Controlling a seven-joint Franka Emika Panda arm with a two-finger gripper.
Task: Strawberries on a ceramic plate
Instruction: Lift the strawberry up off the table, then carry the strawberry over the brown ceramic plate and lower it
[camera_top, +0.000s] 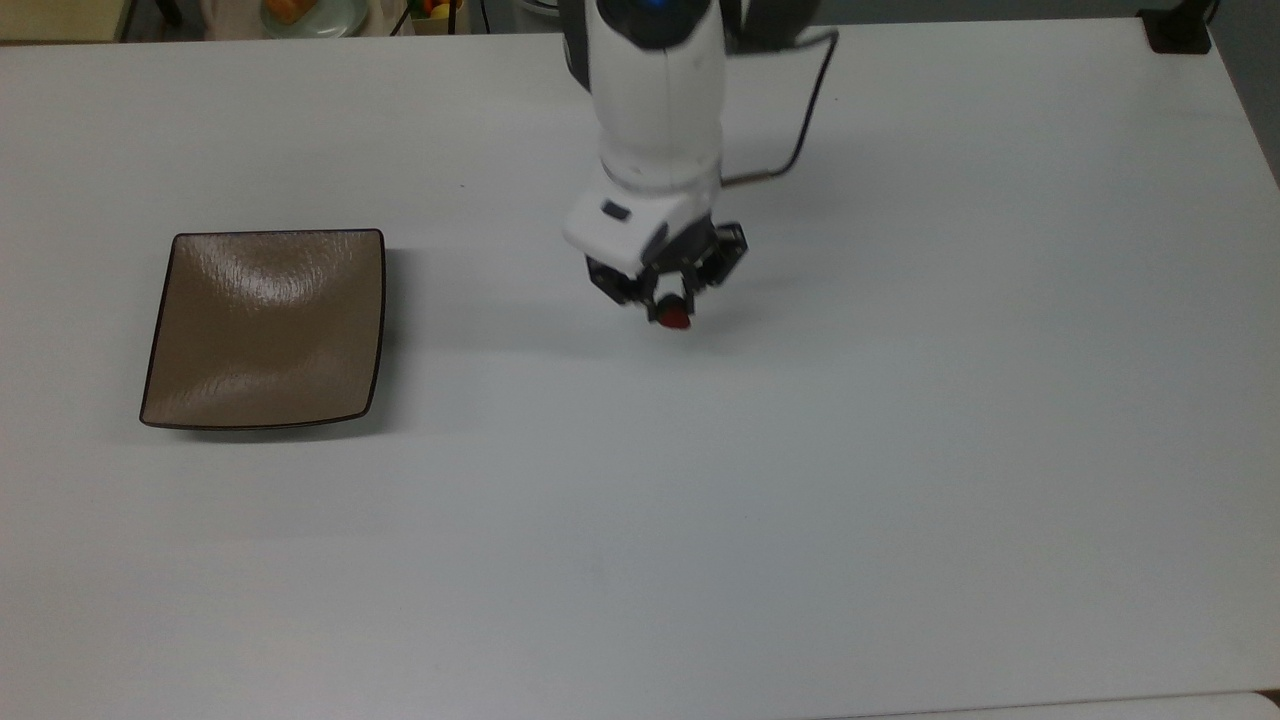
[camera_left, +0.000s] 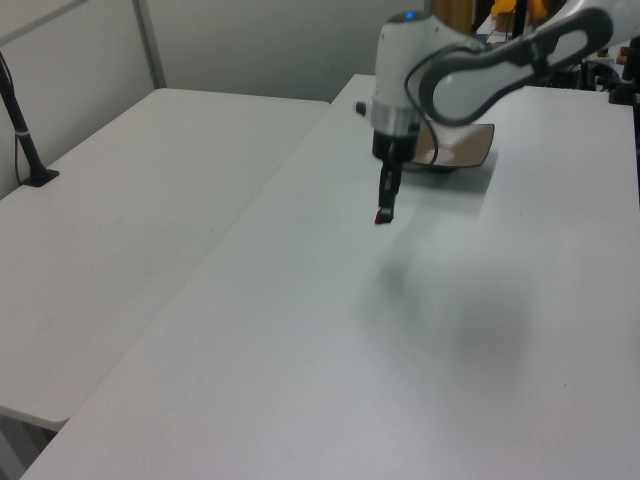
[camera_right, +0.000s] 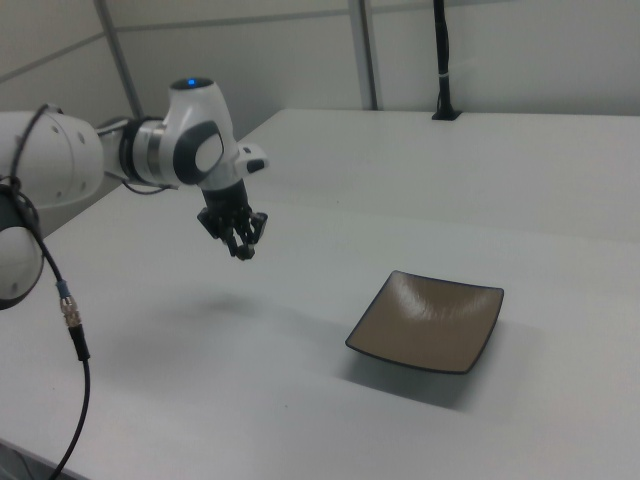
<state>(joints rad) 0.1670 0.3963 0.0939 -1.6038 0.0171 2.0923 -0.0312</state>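
White tabletop (camera_top: 900, 450) runs the full width of the top view, bare around the task's things. At the top view's left sits the ceramic plate (camera_top: 265, 325), square and glossy tan-brown with a thin dark rim, flat on the table and with nothing on it. It looks hard and slick, so I judge anything dropped there could skid or roll; a low, gentle release would suit it.

Moving toward the top view's middle, my gripper (camera_top: 668, 300) hangs off the table with its fingers closed around the strawberry (camera_top: 675, 318), whose red tip pokes out below them. In the left view the strawberry (camera_left: 381, 216) is clearly in the air, its shadow on the table beneath. I take it to be very light, small and probably soft, so a modest squeeze across its widest part seems right. Between my gripper and the plate lies open table; they are well apart.
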